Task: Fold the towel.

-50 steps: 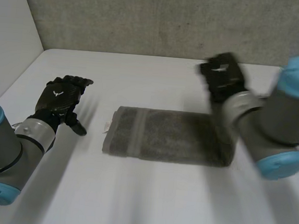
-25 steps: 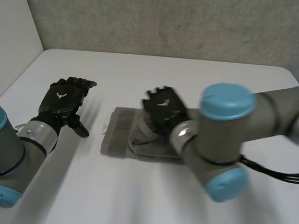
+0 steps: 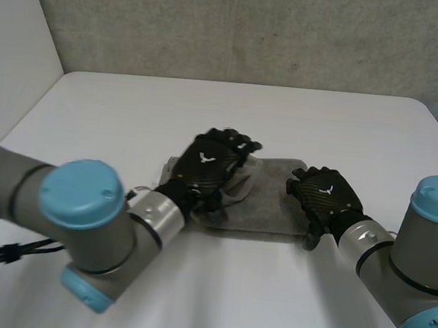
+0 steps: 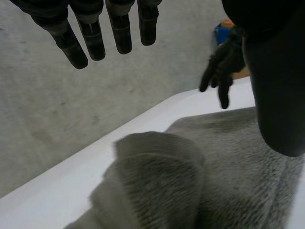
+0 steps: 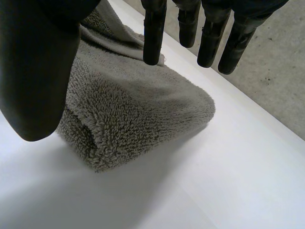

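The towel (image 3: 271,203) lies mid-tabletop (image 3: 131,110), with its long axis side to side. The left hand (image 3: 207,163) is over its left half and the right hand (image 3: 325,195) at its right end (both with straight fingers, holding nothing).

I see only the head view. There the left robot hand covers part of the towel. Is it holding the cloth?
Observer: No. In its wrist view the left robot hand has straight fingers, none curled round the towel.
Operator: Is the cloth flat under it?
Observer: No, a rounded hump of cloth rises below its fingertips.
Operator: And the right robot hand?
Observer: Its wrist view shows the right robot hand open, fingers straight over a thick folded corner of the towel.
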Controlling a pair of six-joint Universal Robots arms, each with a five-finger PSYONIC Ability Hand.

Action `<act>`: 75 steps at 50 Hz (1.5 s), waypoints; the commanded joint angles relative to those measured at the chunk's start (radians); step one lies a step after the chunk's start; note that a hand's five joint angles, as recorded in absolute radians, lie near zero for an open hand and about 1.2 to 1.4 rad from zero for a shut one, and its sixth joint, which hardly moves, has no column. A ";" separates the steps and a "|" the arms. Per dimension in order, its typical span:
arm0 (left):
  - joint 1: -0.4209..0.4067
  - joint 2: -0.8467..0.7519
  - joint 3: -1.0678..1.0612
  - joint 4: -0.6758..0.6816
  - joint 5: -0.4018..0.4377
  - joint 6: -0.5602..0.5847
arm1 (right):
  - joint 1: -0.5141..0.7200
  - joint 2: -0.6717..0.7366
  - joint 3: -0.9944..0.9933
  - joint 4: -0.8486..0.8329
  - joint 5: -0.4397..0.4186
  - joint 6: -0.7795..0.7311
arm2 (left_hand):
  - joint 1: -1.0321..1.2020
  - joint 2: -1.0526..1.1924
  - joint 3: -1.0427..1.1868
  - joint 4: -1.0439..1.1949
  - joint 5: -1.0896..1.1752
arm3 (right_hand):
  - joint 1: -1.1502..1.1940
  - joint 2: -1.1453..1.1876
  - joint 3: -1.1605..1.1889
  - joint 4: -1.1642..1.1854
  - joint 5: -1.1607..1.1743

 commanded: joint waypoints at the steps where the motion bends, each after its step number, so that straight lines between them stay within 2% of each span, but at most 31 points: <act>1: -0.035 -0.144 0.166 -0.062 -0.010 0.002 | 0.007 0.017 0.012 -0.034 0.003 0.024 | -0.052 -0.047 -0.032 -0.056 -0.186 | 0.013 -0.004 0.001 -0.011 0.005; 3: -0.038 -0.171 0.208 -0.077 -0.021 0.002 | 0.004 0.020 0.020 -0.040 0.001 0.021 | -0.046 -0.041 -0.026 -0.050 -0.181 | 0.060 0.043 0.048 0.036 0.052; 5: -0.038 -0.220 0.287 -0.108 -0.074 0.005 | 0.002 0.022 0.021 -0.042 0.003 0.019 | -0.043 -0.039 -0.024 -0.047 -0.178 | 0.104 0.087 0.092 0.081 0.096; 10: -0.037 -0.286 0.380 -0.166 -0.148 0.008 | 0.004 0.027 0.018 -0.045 0.003 0.018 | -0.043 -0.039 -0.024 -0.047 -0.178 | 0.196 0.178 0.184 0.172 0.188; 19: -0.017 -0.333 0.417 -0.207 -0.193 0.006 | 0.011 0.047 0.011 -0.047 0.003 0.016 | -0.035 -0.030 -0.015 -0.039 -0.169 | 0.290 0.272 0.277 0.266 0.281; 21: -0.005 -0.324 0.411 -0.204 -0.280 0.006 | 0.011 0.047 0.011 -0.047 0.003 0.015 | -0.035 -0.030 -0.015 -0.039 -0.169 | 0.316 0.299 0.304 0.292 0.308; 22: -0.005 -0.324 0.410 -0.204 -0.280 0.006 | 0.011 0.048 0.011 -0.050 0.004 0.015 | -0.035 -0.030 -0.015 -0.039 -0.169 | 0.345 0.328 0.333 0.321 0.337; 23: 0.006 -0.321 0.409 -0.203 -0.338 0.006 | 0.011 0.048 0.011 -0.050 0.004 0.015 | -0.035 -0.030 -0.015 -0.039 -0.169 | 0.346 0.328 0.333 0.322 0.337; 24: 0.006 -0.321 0.409 -0.203 -0.338 0.006 | 0.011 0.050 0.012 -0.060 0.004 0.015 | -0.035 -0.030 -0.015 -0.039 -0.169 | 0.389 0.372 0.377 0.365 0.381; 27: 0.026 -0.303 0.400 -0.209 -0.490 -0.003 | 0.013 0.053 0.020 -0.085 0.004 0.015 | -0.040 -0.036 -0.021 -0.045 -0.175 | 0.419 0.401 0.407 0.395 0.411; 29: 0.035 -0.294 0.383 -0.209 -0.518 -0.001 | 0.013 0.056 0.020 -0.094 0.006 0.015 | -0.040 -0.036 -0.021 -0.045 -0.175 | 0.428 0.410 0.416 0.404 0.420; 37: 0.048 -0.272 0.291 -0.207 -0.535 -0.003 | 0.025 0.100 0.006 -0.099 0.030 -0.005 | -0.052 -0.047 -0.032 -0.056 -0.186 | 0.510 0.492 0.498 0.486 0.502; 40: 0.048 -0.254 0.251 -0.211 -0.535 -0.008 | 0.024 0.102 0.000 -0.099 0.062 -0.028 | -0.055 -0.050 -0.035 -0.059 -0.189 | 0.651 0.633 0.639 0.627 0.643; 44: 0.043 -0.220 0.196 -0.211 -0.533 -0.020 | 0.011 0.100 -0.005 -0.090 0.122 -0.067 | -0.058 -0.053 -0.038 -0.062 -0.192 | 1.008 0.990 0.996 0.984 1.000; 45: 0.040 -0.196 0.168 -0.211 -0.532 -0.029 | 0.011 0.100 -0.005 -0.090 0.122 -0.067 | -0.058 -0.053 -0.038 -0.062 -0.192 | 1.009 0.992 0.997 0.985 1.001; 46: 0.040 -0.195 0.168 -0.211 -0.532 -0.029 | 0.010 0.091 -0.005 -0.084 0.139 -0.077 | -0.058 -0.053 -0.038 -0.062 -0.192 | 1.168 1.150 1.156 1.144 1.160; 51: 0.023 -0.105 0.069 -0.212 -0.532 -0.054 | 0.007 0.030 0.015 -0.030 0.155 -0.145 | -0.061 -0.056 -0.041 -0.065 -0.195 | 1.170 1.152 1.157 1.146 1.161; 58: 0.015 -0.015 -0.028 -0.212 -0.529 -0.055 | 0.005 -0.048 -0.011 0.198 0.145 -0.358 | -0.064 -0.059 -0.044 -0.068 -0.198 | 1.170 1.152 1.157 1.146 1.161; 64: 0.026 0.096 -0.099 -0.211 -0.526 -0.055 | 0.033 -0.095 -0.094 0.226 0.147 -0.395 | -0.070 -0.065 -0.050 -0.074 -0.204 | 1.170 1.152 1.157 1.146 1.161; 66: 0.026 0.113 -0.103 -0.209 -0.526 -0.055 | 0.136 -0.098 -0.155 0.225 0.135 -0.389 | -0.070 -0.065 -0.050 -0.074 -0.204 | 1.170 1.152 1.157 1.146 1.161; 68: 0.026 0.133 -0.105 -0.209 -0.526 -0.055 | 0.137 -0.098 -0.155 0.225 0.135 -0.389 | -0.073 -0.068 -0.053 -0.077 -0.207 | 1.170 1.152 1.157 1.146 1.161; 70: 0.046 0.185 -0.105 -0.209 -0.527 -0.055 | 0.308 -0.064 -0.242 0.213 0.092 -0.387 | -0.076 -0.071 -0.056 -0.080 -0.210 | 1.170 1.152 1.157 1.146 1.161; 71: 0.046 0.185 -0.105 -0.209 -0.527 -0.055 | 0.309 -0.064 -0.242 0.213 0.092 -0.387 | -0.076 -0.071 -0.056 -0.080 -0.210 | 1.170 1.152 1.157 1.146 1.161; 74: 0.090 0.225 -0.108 -0.206 -0.527 -0.058 | 0.453 0.078 -0.328 0.213 0.027 -0.396 | -0.079 -0.074 -0.059 -0.083 -0.213 | 1.170 1.152 1.157 1.146 1.161; 75: 0.112 0.237 -0.111 -0.204 -0.529 -0.058 | 0.453 0.079 -0.328 0.213 0.027 -0.397 | -0.079 -0.074 -0.059 -0.083 -0.213 | 1.170 1.152 1.157 1.146 1.161</act>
